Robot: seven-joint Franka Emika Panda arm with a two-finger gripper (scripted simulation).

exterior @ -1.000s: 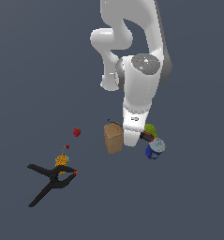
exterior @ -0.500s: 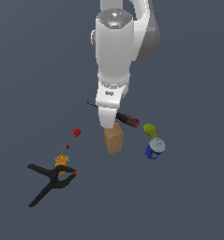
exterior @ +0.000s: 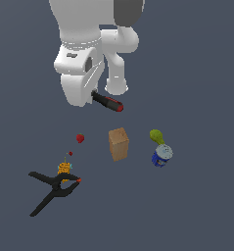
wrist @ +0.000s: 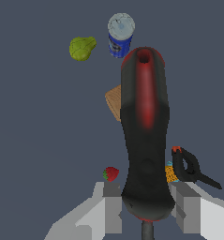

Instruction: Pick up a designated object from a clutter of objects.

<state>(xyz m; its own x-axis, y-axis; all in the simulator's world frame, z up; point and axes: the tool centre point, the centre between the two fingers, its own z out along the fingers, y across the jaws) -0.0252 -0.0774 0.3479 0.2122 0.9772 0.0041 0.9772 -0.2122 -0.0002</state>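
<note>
My gripper (wrist: 146, 208) is shut on the screwdriver (wrist: 144, 136), pads pressed on both sides of its black, red-tipped handle. In the exterior view the screwdriver (exterior: 107, 102) sticks out from under the white hand, held high above the floor; the fingers are hidden there. Below lie the brown box (exterior: 118, 143), green pear (exterior: 156, 136), blue can (exterior: 162, 155), red strawberry (exterior: 80, 138), small orange object (exterior: 63, 168) and black clamp (exterior: 52, 191). The wrist view shows the can (wrist: 120, 33), pear (wrist: 82, 48), strawberry (wrist: 111, 174), clamp (wrist: 190, 168) and part of the box (wrist: 114, 101).
The items lie spread on a flat dark grey floor (exterior: 197, 206). A tiny red bit (exterior: 70, 153) lies between the strawberry and the orange object. The arm's white body (exterior: 84, 59) hangs over the far side of the clutter.
The arm has lifted the screwdriver up from beside the brown box and carried it higher and toward the exterior view's left. The other items have not moved.
</note>
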